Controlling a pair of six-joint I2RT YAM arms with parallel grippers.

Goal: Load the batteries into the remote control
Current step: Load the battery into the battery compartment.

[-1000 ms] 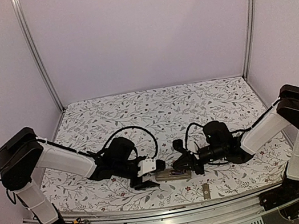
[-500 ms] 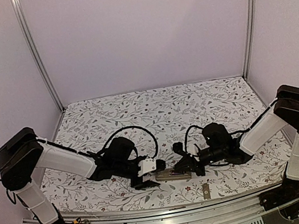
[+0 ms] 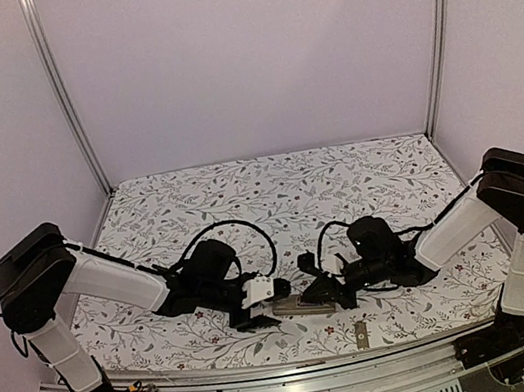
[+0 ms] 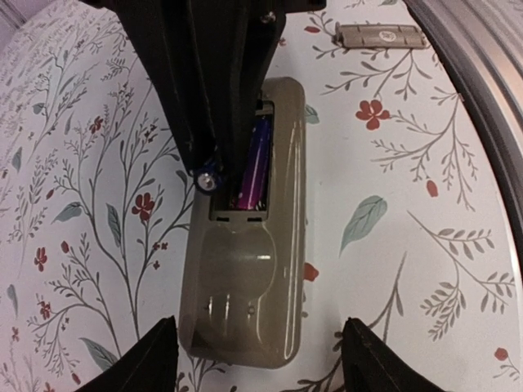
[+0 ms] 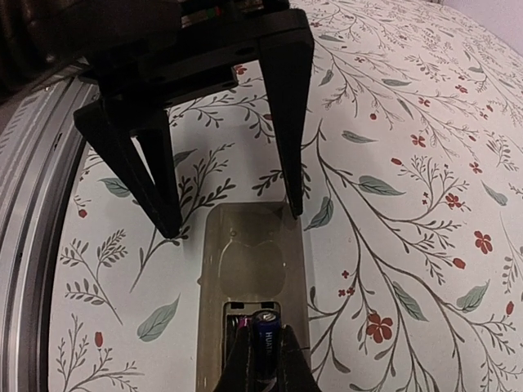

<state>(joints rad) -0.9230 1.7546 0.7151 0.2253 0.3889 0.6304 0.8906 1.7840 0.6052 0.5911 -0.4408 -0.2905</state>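
Top external view: the remote control (image 3: 292, 307) lies near the table's (image 3: 272, 194) front edge, between the left gripper (image 3: 261, 316) and right gripper (image 3: 318, 293). Both sets of fingers are too small and dark to read here. A grey cover piece (image 3: 361, 334) lies apart, nearer the rail.

Left wrist view: the remote lies back up. One battery (image 4: 255, 163) sits in the bay, its far end hidden under the right arm's fingers. Those fingers pinch a second battery (image 4: 209, 180), of which only the round tip shows. The left fingers (image 4: 155, 359) stand apart, flanking the remote's near end, cut off by the frame.

Right wrist view: the right fingers (image 5: 245, 363) are clamped on the second battery over the bay. Whether the left fingertips touch the remote cannot be told.
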